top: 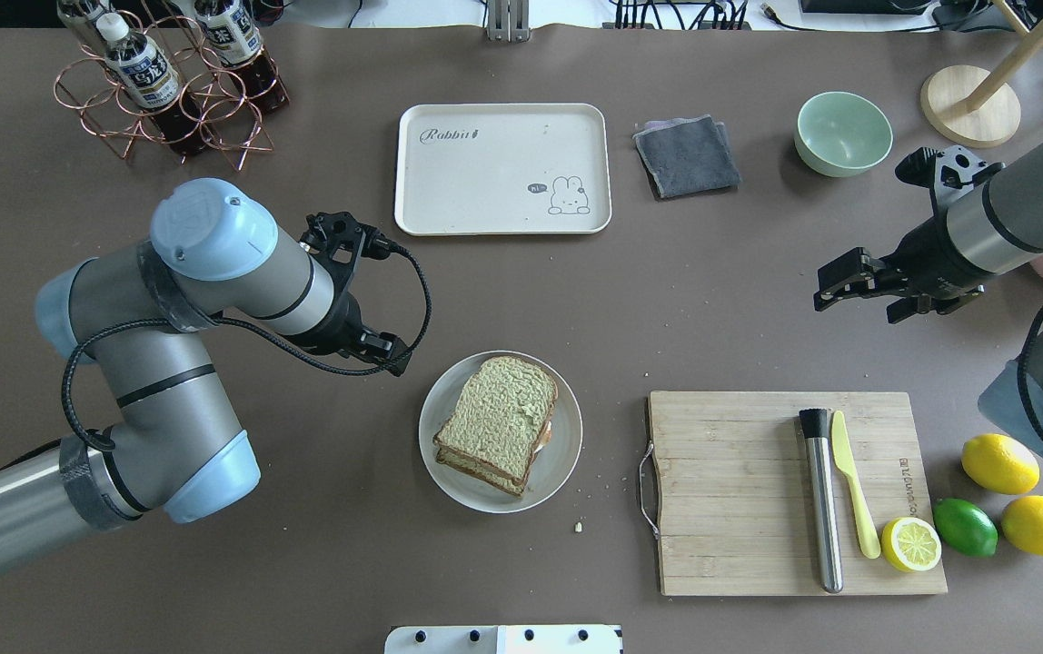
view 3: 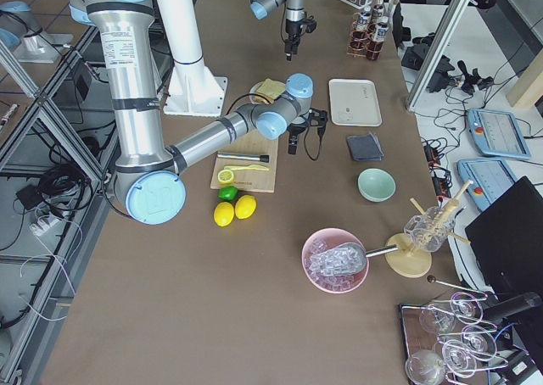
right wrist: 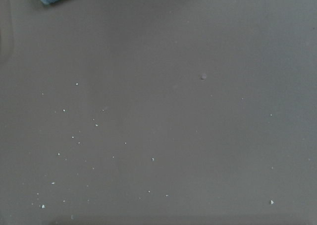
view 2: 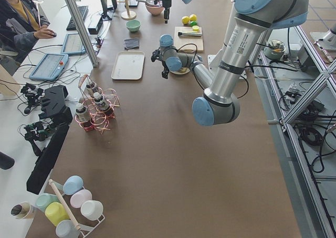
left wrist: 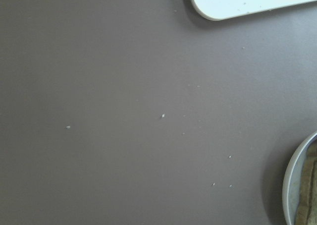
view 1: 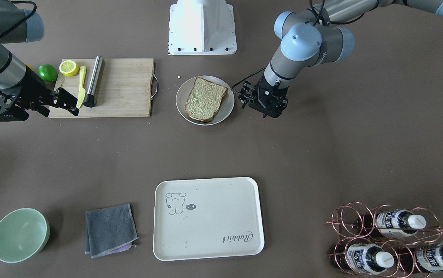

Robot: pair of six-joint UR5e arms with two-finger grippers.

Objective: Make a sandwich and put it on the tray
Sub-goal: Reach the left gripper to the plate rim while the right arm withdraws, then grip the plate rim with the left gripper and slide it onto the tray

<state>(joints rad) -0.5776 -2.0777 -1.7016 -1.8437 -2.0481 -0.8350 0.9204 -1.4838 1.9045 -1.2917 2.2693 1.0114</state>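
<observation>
The sandwich (top: 499,425), two pale greenish bread slices stacked with a bit of filling at the edge, lies on a round white plate (top: 562,454) mid-table; it also shows in the front view (view 1: 205,99). The cream tray (top: 503,168) with the drawing and "Rabbit" script lies bare at the far side, and shows in the front view (view 1: 208,218). My left gripper (view 1: 269,110) points down at the table just left of the plate, touching nothing; its jaws are hidden. My right gripper (top: 849,291) hovers open and holds nothing beyond the cutting board.
A wooden cutting board (top: 740,490) holds a steel rod (top: 821,500), a yellow knife (top: 853,481) and a half lemon (top: 910,543). Lemons and a lime (top: 965,527) lie beside it. A green bowl (top: 843,133), grey cloth (top: 687,154) and bottle rack (top: 167,82) stand along the far edge.
</observation>
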